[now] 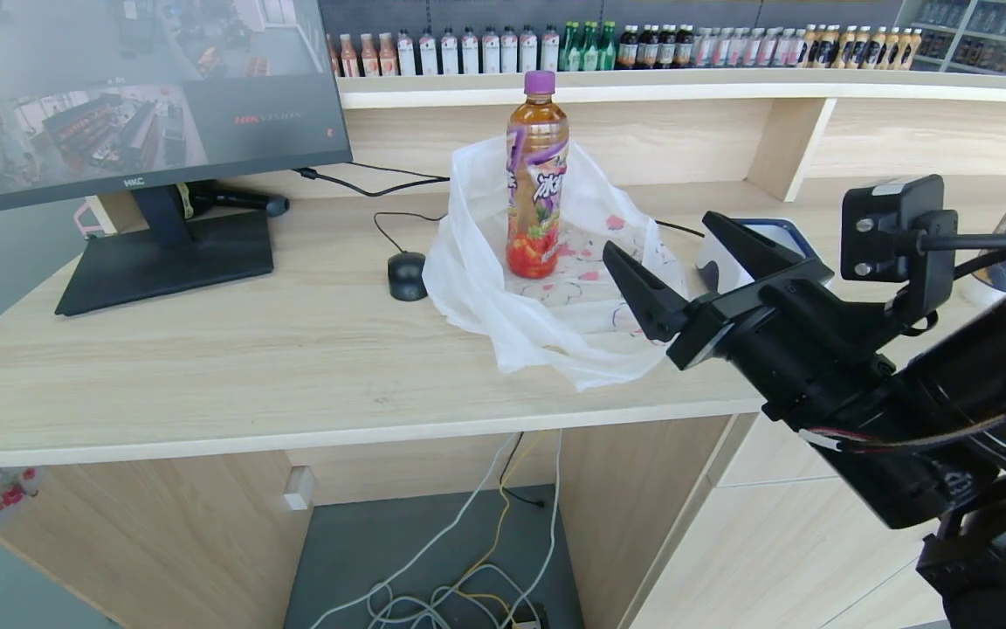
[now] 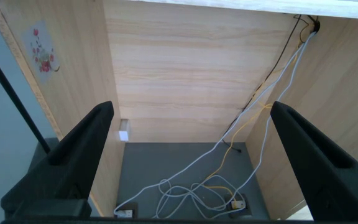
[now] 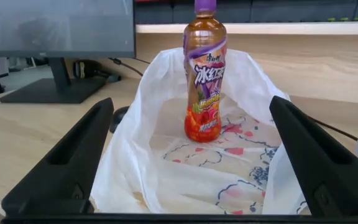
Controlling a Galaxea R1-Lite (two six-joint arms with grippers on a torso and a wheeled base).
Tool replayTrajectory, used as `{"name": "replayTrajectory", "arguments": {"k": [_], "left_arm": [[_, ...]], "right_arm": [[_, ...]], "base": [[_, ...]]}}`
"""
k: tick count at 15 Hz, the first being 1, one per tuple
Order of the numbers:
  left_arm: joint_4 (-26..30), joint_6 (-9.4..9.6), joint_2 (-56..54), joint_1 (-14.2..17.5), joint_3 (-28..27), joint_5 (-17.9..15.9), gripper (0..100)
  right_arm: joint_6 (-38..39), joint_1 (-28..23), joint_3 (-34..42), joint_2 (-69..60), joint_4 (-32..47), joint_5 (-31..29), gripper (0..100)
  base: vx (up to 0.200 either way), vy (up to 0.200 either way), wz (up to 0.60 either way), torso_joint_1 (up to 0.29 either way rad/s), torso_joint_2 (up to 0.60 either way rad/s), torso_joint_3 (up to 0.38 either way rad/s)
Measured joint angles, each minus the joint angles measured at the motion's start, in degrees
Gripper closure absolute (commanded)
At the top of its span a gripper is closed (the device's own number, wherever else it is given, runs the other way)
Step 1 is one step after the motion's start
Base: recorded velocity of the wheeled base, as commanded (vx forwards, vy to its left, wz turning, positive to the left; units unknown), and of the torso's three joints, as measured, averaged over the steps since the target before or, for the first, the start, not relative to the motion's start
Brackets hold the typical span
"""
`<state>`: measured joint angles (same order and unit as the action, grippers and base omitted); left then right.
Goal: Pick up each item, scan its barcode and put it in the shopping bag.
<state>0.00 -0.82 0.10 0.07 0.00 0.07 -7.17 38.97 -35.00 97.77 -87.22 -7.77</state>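
- The right gripper (image 1: 658, 236), black with two long wedge-shaped fingers, is spread wide and holds nothing. It sits at the right side of the bag, aimed toward the bottle. I cannot tell whether a finger touches the bag.
- The left gripper (image 2: 192, 107) is also spread wide and holds nothing. It is low down, facing the open space under the desk.
- The amber plastic drink bottle with a purple cap and a purple-and-red label (image 1: 537, 183) stands upright inside the thin white shopping bag with red flower print (image 1: 477, 288). The bag lies open and slumped on the desk.
- The light wooden desk (image 1: 206, 349) also carries a black monitor on a flat stand (image 1: 136, 87) and a black corded mouse (image 1: 407, 276) just left of the bag.
- White and yellow cables (image 2: 216, 180) hang and coil under the desk.
- A raised wooden shelf at the back holds a long row of drink bottles (image 1: 643, 48).
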Motion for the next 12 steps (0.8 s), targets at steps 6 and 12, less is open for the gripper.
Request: {"name": "replayTrajectory", "arguments": {"k": [6,12], "left_arm": [[0.0,0.02,0.0,-0.02,0.0,0.0,0],[0.0,0.09,0.0,-0.02,0.0,0.0,0]], "right_arm": [[-0.02,0.05,2.71,0.35,-2.63,-0.02,0],[0.24,0.13,4.49,0.61,-2.72,0.02,0]], "base": [[0.0,-0.033,0.0,0.0,0.0,0.001],[0.0,-0.033,0.0,-0.002,0.0,0.0]]}}
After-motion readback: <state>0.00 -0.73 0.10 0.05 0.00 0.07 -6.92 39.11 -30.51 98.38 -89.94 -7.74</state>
